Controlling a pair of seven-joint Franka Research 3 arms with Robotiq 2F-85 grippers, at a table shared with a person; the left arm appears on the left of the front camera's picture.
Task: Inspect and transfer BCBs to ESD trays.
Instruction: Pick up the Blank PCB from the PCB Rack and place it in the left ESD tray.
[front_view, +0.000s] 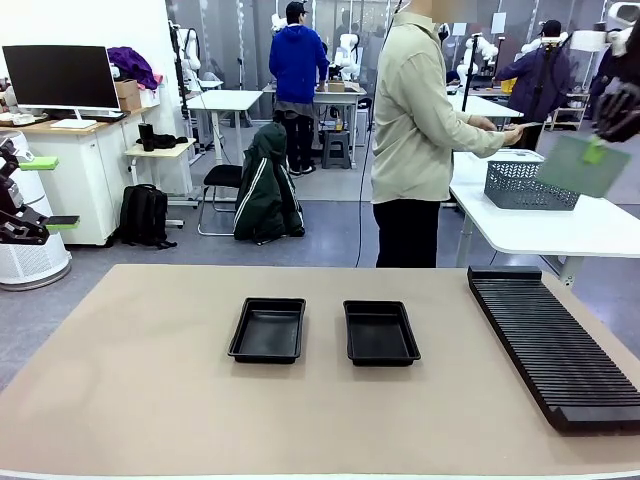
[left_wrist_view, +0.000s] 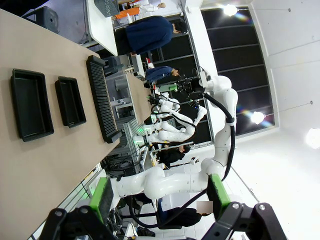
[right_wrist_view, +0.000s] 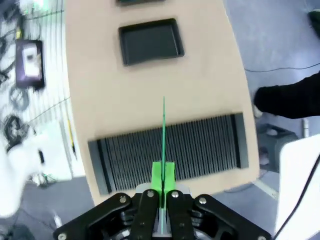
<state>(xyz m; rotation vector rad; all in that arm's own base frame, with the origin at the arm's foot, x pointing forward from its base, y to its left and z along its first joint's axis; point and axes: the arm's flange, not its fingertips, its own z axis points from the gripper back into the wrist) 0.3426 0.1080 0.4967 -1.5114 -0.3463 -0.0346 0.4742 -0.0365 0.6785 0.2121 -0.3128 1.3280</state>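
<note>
BCB (front_view: 580, 168) tight in right gripper (right_wrist_view: 163, 174); left gripper (left_wrist_view: 160, 196) wide

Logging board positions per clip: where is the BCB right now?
The BCB is in the air at the front view's right edge, clamped in the right gripper. It hangs above the ribbed rack, in front of the grey mesh basket.

Table (front_view: 130, 380) bare across left half and near strip: wide passage. Left ESD tray (front_view: 267, 330), right ESD tray (front_view: 381, 333) mid-table, narrow gap between. Ribbed rack (front_view: 553, 345) lines right edge. Person (front_view: 415, 130) stands beyond far edge, right of centre.
</note>
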